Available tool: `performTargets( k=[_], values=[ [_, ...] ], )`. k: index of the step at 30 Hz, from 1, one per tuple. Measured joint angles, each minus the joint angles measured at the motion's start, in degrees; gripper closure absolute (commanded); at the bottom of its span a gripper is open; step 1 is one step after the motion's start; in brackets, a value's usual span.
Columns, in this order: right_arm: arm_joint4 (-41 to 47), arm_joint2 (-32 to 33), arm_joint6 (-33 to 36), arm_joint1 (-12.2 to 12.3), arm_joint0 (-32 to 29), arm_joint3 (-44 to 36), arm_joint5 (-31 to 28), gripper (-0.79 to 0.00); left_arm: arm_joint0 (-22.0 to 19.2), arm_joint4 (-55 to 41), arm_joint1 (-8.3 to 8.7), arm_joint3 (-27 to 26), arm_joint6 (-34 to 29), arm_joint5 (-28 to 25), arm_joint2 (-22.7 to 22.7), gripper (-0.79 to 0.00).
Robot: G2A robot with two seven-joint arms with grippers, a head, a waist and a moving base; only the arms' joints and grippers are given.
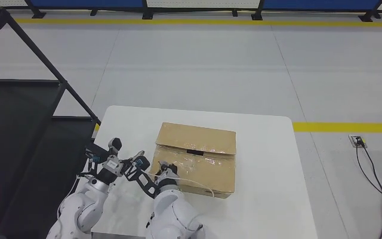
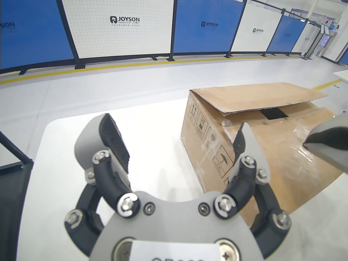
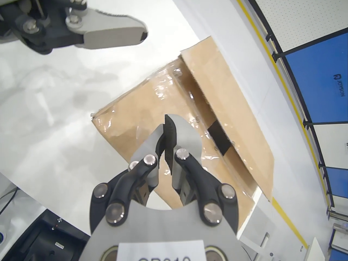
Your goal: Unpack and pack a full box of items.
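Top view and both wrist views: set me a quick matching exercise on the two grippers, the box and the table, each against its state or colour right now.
Things:
1. left gripper
2. right gripper
3. box
4. table

States:
A. white
B. shut, over the taped flap
C. open, over the table at the box's side
D. brown, flaps down with a dark gap between them

Pairs: 1-C, 2-B, 3-D, 4-A
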Motion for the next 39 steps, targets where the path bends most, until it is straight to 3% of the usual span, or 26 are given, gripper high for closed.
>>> performTargets(
  k=[7,10,11,14,15,16,22,29,34,35,36,37,39],
  values=[
    [-2.7,2.9,0.3,0.9,-2.8,-6.2,-4.0,0.000,0.0,1.4,0.22,-1.2,-1.0,-1.4,0.4,-0.785],
    [-6.3,3.8,0.7,1.7,-4.7,-9.7,-10.2,-0.028,0.2,1.6,0.29,-1.7,-1.0,-1.6,0.3,-0.785],
    [-7.2,4.3,0.8,2.0,-5.4,-11.0,-12.9,-0.135,0.1,1.5,0.30,-1.7,-1.1,-1.6,0.3,-0.785],
    [-9.4,6.5,0.1,3.3,-8.7,-15.9,-22.0,-0.292,-0.3,1.3,0.33,-1.7,-1.8,-1.3,0.3,-0.785],
    [-9.7,7.5,0.0,3.6,-9.9,-17.5,-23.7,-0.674,-0.5,1.4,0.34,-1.7,-1.9,-1.3,0.3,-0.785],
    [-10.0,8.6,-0.6,4.1,-11.3,-19.0,-26.0,-0.785,-0.7,1.4,0.35,-1.6,-2.1,-1.1,0.4,-0.785],
    [-11.3,13.2,-4.3,5.6,-15.4,-21.0,-34.6,-0.785,-1.5,1.4,0.25,-1.5,-2.4,-0.1,1.3,-0.785],
    [-12.2,13.2,-5.4,5.8,-15.2,-20.3,-33.6,-0.785,-1.6,1.4,0.07,-1.6,-1.8,1.9,2.2,-0.785],
    [-23.9,11.3,-17.6,7.3,-14.7,-17.8,-28.4,-0.785,-1.4,1.2,-0.11,-1.7,-0.9,3.5,2.8,-0.785],
    [-26.0,11.2,-20.0,7.7,-15.3,-17.8,-27.2,-0.742,-1.3,1.0,-0.15,-1.7,-0.6,3.9,2.9,-0.785],
    [-27.7,11.3,-22.3,8.0,-16.1,-17.8,-26.1,-0.517,-1.2,0.9,-0.17,-1.7,-0.5,4.1,2.9,-0.785],
    [-29.5,11.8,-25.1,8.5,-17.0,-17.9,-25.1,-0.391,-1.1,0.7,-0.21,-1.6,-0.3,4.5,3.0,-0.785],
    [-31.2,12.8,-28.3,9.0,-17.9,-17.9,-25.4,-0.382,-1.0,0.6,-0.25,-1.6,-0.1,4.8,3.0,-0.785]
  ],
)
